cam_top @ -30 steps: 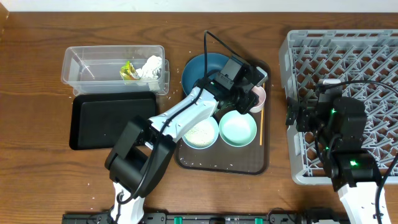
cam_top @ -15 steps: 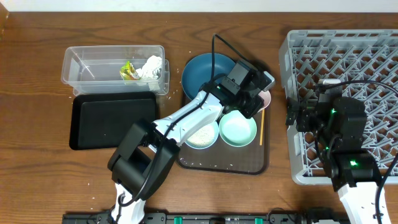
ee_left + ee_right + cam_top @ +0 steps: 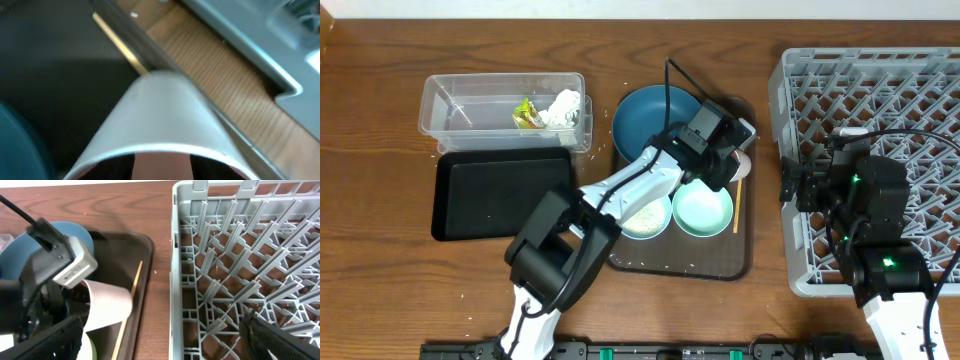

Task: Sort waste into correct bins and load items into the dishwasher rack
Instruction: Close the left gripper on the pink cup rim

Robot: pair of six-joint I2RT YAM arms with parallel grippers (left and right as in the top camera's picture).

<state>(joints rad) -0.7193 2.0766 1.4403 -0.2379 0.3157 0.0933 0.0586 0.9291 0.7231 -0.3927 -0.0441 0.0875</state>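
My left gripper (image 3: pixel 730 158) is shut on the small pink-white cup (image 3: pixel 745 160) at the brown tray's far right corner. The cup is tilted; it fills the left wrist view (image 3: pixel 160 115) and shows in the right wrist view (image 3: pixel 107 305). The wooden chopstick (image 3: pixel 739 205) lies along the tray's right edge. The dark blue bowl (image 3: pixel 655 110) and two mint bowls sit on the tray, one with rice (image 3: pixel 642 215), one empty (image 3: pixel 703 210). The clear tub (image 3: pixel 450 115) holds a yellow-green wrapper (image 3: pixel 528 115) and white paper (image 3: pixel 563 108). My right gripper (image 3: pixel 162 345) is open and empty over the left edge of the grey rack (image 3: pixel 880 90).
The flat black tray (image 3: pixel 500 195) lies just in front of the clear tub. The brown serving tray (image 3: pixel 680 268) has a bowl of rice on it. A strip of bare wooden table separates the brown tray from the rack (image 3: pixel 240 255).
My left gripper has shifted a little right and closed over the cup, which now sits tilted in it. The right arm has not moved.
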